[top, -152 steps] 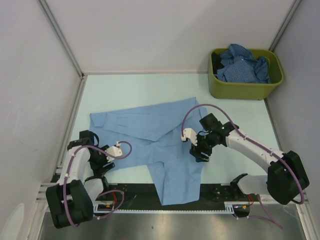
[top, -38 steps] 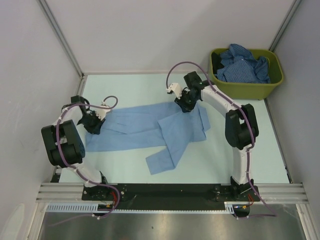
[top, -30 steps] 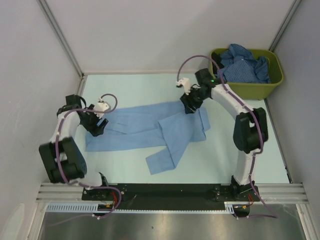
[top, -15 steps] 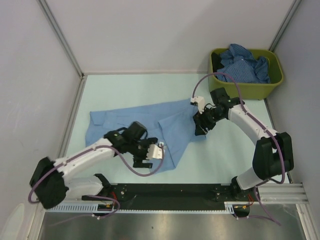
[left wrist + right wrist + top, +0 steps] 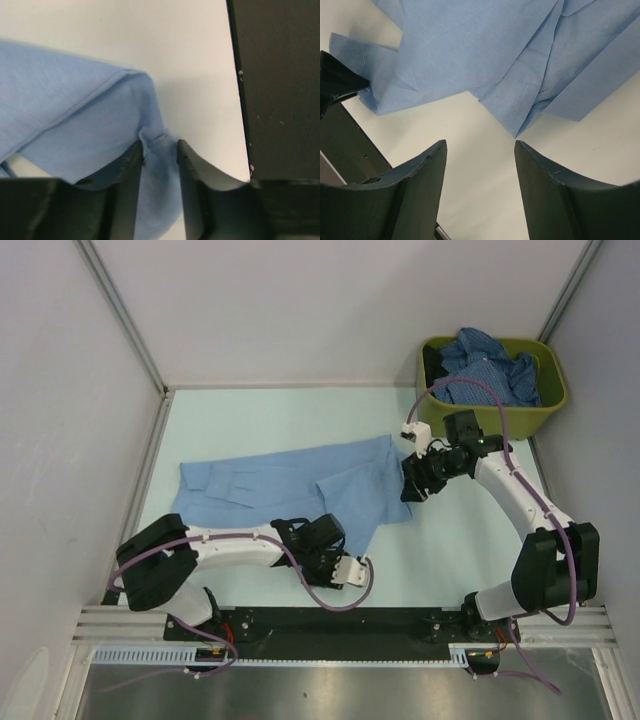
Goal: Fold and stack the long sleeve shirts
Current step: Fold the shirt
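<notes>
A light blue long sleeve shirt [image 5: 270,485] lies spread across the table, with one sleeve reaching toward the near edge. My left gripper [image 5: 340,558] is low at that sleeve's end. Its jaws stand close together [image 5: 160,150] with bunched cloth [image 5: 75,100] filling the gap and touching both fingers. My right gripper [image 5: 410,488] hovers open at the shirt's right edge. Nothing lies between its fingers [image 5: 480,150], and a corner of the shirt [image 5: 470,45] sits just beyond the tips. Darker blue patterned shirts [image 5: 485,365] are heaped in the bin.
An olive-green bin [image 5: 490,418] stands at the back right corner. The black base rail [image 5: 330,622] runs along the near edge, close beside the left gripper [image 5: 335,80]. White walls close in the table on the left, back and right.
The left arm swung from the shirt's far left edge to the near sleeve end, and its jaws narrowed around the cloth. The right gripper drew right and farther back, off the shirt's right edge.
</notes>
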### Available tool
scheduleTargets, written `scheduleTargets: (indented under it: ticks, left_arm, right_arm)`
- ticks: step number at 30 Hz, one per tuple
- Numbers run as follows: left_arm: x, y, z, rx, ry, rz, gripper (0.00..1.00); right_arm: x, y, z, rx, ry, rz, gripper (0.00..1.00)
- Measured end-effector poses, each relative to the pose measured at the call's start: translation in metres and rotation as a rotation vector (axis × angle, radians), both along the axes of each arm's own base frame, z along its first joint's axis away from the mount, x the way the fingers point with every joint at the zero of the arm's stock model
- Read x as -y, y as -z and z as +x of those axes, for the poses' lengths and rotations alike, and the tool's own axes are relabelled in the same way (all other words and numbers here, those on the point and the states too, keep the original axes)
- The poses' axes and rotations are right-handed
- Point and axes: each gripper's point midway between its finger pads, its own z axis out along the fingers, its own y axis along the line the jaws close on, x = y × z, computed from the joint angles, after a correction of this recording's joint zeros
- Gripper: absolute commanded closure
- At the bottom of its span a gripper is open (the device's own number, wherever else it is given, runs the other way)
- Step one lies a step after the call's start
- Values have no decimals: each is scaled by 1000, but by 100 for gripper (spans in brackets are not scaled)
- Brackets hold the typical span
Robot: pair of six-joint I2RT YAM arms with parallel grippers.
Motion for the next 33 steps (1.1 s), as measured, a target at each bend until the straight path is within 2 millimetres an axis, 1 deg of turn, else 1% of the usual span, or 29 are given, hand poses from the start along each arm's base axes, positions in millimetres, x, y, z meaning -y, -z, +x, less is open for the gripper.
scheduleTargets:
  ticks: [1, 2, 3, 5, 7, 8, 10, 11, 12, 13, 14, 17, 18, 20, 22, 23, 25, 27, 29, 32, 33]
  left_arm:
    - [3, 0, 1, -1, -5, -4, 81]
    - [5, -1, 2, 4, -6, -11, 98]
    - [6, -1, 2, 6, -11, -14, 100]
    - [6, -3, 5, 13, -21, -18, 100]
    - [1, -4, 8, -12, -44, -13, 100]
    - [-4, -7, 11, -43, -75, -7, 100]
    - [-9, -19, 25, -100, -167, -27, 100]
    - [-9, -31, 35, -146, -226, -59, 100]
    - [-5, -50, 52, -181, -301, -122, 100]
    - [-2, -65, 65, -198, -343, -170, 100]
    - [2, -87, 83, -230, -402, -248, 100]
    - [6, -141, 122, -321, -546, -458, 100]
    - [5, -153, 130, -363, -595, -510, 100]
    - [-2, -174, 152, -465, -719, -642, 100]
    - [-12, -186, 175, -573, -868, -763, 100]
    - [-20, -188, 187, -629, -962, -821, 100]
    - [-31, -191, 201, -742, -1121, -875, 100]
    - [-35, -197, 211, -829, -1241, -910, 100]
    - [-35, -203, 218, -904, -1332, -933, 100]
    - [-37, -204, 227, -1040, -1497, -944, 100]
    - [-37, -203, 229, -1082, -1542, -943, 95]
  right_arm:
    - [0, 0, 0, -2, 1, 0, 38]
    - [1, 0, 0, -3, 2, 0, 38]
    - [1, 0, 0, -3, 2, 1, 38]
    - [1, 0, 0, -1, 2, 1, 38]
    - [1, -1, 1, 2, 0, 0, 35]
    - [1, -3, 3, 6, -3, -1, 35]
    - [-1, -9, 12, 28, -9, -1, 34]
    - [-1, -14, 20, 37, -12, -5, 34]
    - [-3, -20, 30, 54, -14, -5, 33]
    - [-5, -26, 43, 77, -16, -5, 32]
    - [-6, -32, 54, 97, -16, -5, 31]
    - [-12, -53, 84, 166, -14, 4, 29]
    - [-13, -57, 90, 180, -15, 7, 29]
    - [-18, -68, 103, 217, -16, 12, 28]
    - [-23, -78, 110, 246, -15, 16, 30]
    - [-28, -82, 112, 263, -21, 22, 30]
    - [-40, -88, 111, 283, -40, 42, 29]
    - [-54, -91, 104, 312, -69, 73, 27]
    - [-67, -89, 86, 362, -109, 88, 25]
    - [-92, -77, 30, 470, -248, 66, 19]
    - [-101, -76, 11, 515, -304, 66, 16]
